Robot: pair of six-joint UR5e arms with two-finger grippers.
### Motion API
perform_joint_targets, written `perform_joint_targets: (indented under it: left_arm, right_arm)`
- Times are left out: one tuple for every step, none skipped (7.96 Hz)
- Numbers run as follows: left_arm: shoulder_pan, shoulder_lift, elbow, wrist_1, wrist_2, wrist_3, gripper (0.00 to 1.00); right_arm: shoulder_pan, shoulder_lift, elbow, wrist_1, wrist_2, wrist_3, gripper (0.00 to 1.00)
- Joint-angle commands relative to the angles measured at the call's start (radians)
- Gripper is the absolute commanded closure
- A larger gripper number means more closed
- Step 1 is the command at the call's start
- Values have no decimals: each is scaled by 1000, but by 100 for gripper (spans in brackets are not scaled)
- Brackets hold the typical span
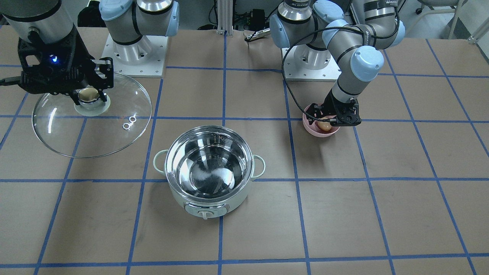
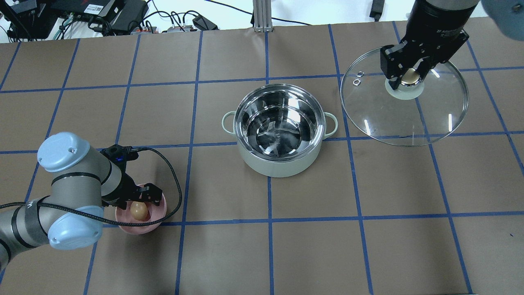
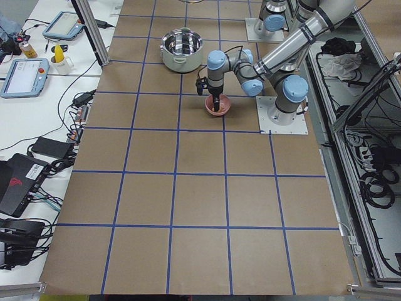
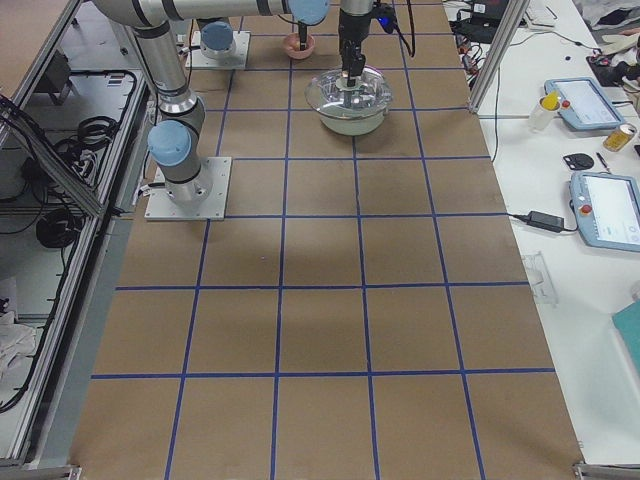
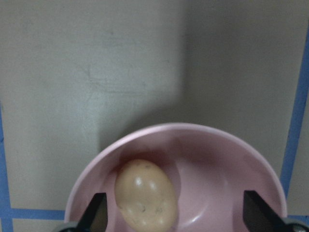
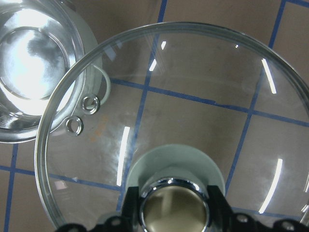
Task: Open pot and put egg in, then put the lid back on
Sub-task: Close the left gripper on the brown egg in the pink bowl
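Observation:
The mint-green pot (image 2: 278, 166) stands open at the table's middle, its steel inside empty; it also shows in the front view (image 1: 206, 211). My right gripper (image 2: 409, 76) is shut on the beige knob of the glass lid (image 2: 393, 114) and holds it raised to the pot's right, clear of the rim. The lid also shows in the front view (image 1: 91, 133) and the right wrist view (image 6: 193, 96). The tan egg (image 2: 139, 211) lies in a pink bowl (image 2: 160, 207). My left gripper (image 5: 176, 215) is open and low in the bowl, with the egg (image 5: 145, 195) beside one fingertip.
The pink bowl (image 1: 315, 131) sits on brown paper with a blue tape grid, near the left arm's base. A black cable (image 2: 176, 184) loops from the left wrist beside the bowl. The arm bases (image 1: 133, 57) stand at the table's robot side.

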Motion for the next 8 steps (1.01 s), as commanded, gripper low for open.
perform_joint_targets:
  left_arm:
    - [0,-7,-10,3,0,0,0]
    - [2,-9,-11,3,0,0,0]
    - [2,-14,-13,3,0,0,0]
    - [2,-21,-14,3,0,1,0]
    - [2,-23,-16,3,0,0,0]
    - [0,-24,-22,3,0,1,0]
    - [0,-24,-24,3,1,1,0]
    - [0,-24,-25,3,1,1,4]
  right_arm:
    - [1,0,4,3,1,0,100]
    - [1,0,6,3,5,0,100]
    - [1,0,7,3,7,0,100]
    - [1,0,7,3,5,0,100]
    - [1,0,7,3,5,0,100]
    - [1,0,7,3,5,0,100]
    - [1,1,7,6,4,-1,100]
    - [1,1,7,6,4,-1,100]
